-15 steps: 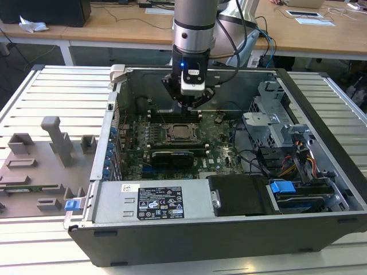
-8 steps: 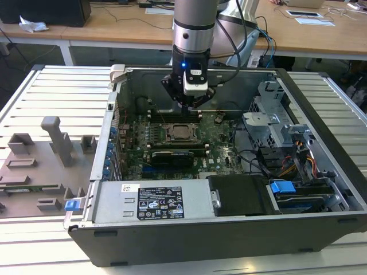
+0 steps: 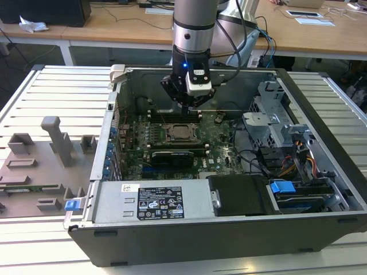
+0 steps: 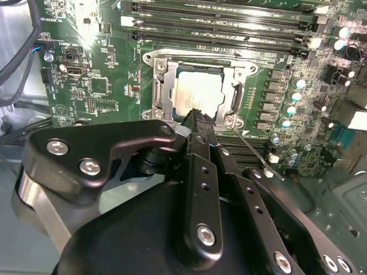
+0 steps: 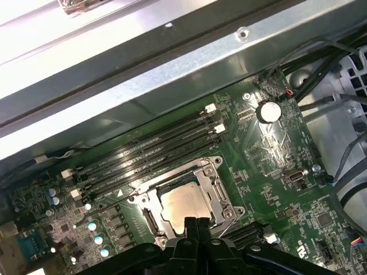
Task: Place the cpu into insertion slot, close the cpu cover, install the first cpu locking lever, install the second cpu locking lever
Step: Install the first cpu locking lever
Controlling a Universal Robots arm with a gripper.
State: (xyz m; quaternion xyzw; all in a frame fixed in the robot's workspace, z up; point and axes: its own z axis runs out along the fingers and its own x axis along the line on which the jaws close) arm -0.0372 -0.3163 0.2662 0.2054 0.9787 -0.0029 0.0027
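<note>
The cpu (image 4: 196,93) lies flat in the insertion slot (image 4: 150,58) on the green motherboard (image 4: 97,86), its dull silver top showing. The cpu cover (image 4: 164,86) lies down around it as a silver frame. In both wrist views my gripper (image 4: 195,116) is shut with nothing between its fingers, its tips just above the socket's edge and the cpu (image 5: 184,204). A thin wire locking lever (image 4: 258,154) sticks out from one corner of the socket, and another locking lever (image 5: 109,207) runs out from the opposite side. In the exterior view the gripper (image 3: 187,102) hangs over the socket (image 3: 180,133).
Long black memory slots (image 5: 149,152) run beside the socket. The open computer case (image 3: 189,229) has metal walls all round, a drive cage (image 3: 275,123) and cables on the exterior view's right, and a black card (image 3: 171,156) in front of the socket. Grey fixtures (image 3: 54,137) stand outside.
</note>
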